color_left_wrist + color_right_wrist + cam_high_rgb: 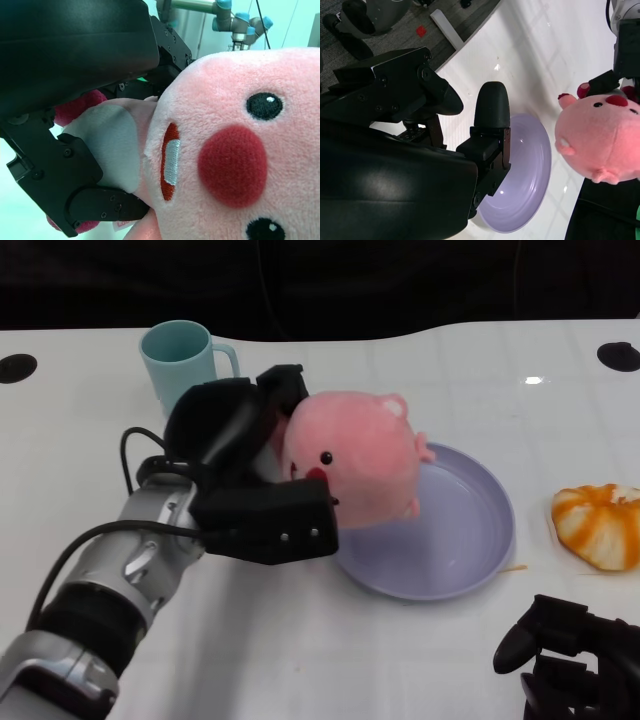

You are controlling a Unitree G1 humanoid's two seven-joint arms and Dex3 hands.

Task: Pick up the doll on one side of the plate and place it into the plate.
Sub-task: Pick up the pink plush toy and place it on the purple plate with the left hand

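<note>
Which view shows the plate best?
The head view: nearly the whole plate shows, with the doll, held by the left hand, over its left edge. The right wrist view shows part of the plate behind the right hand. The left wrist view shows none of it.

The pink doll [602,135] hangs above the lilac plate [530,190] (right robot hand [470,145] nearby, empty)

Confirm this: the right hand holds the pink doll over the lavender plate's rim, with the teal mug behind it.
Wrong hand. The left hand holds the pink doll over the lavender plate's rim, with the teal mug behind it. The head view shows this; the right hand holds nothing.
</note>
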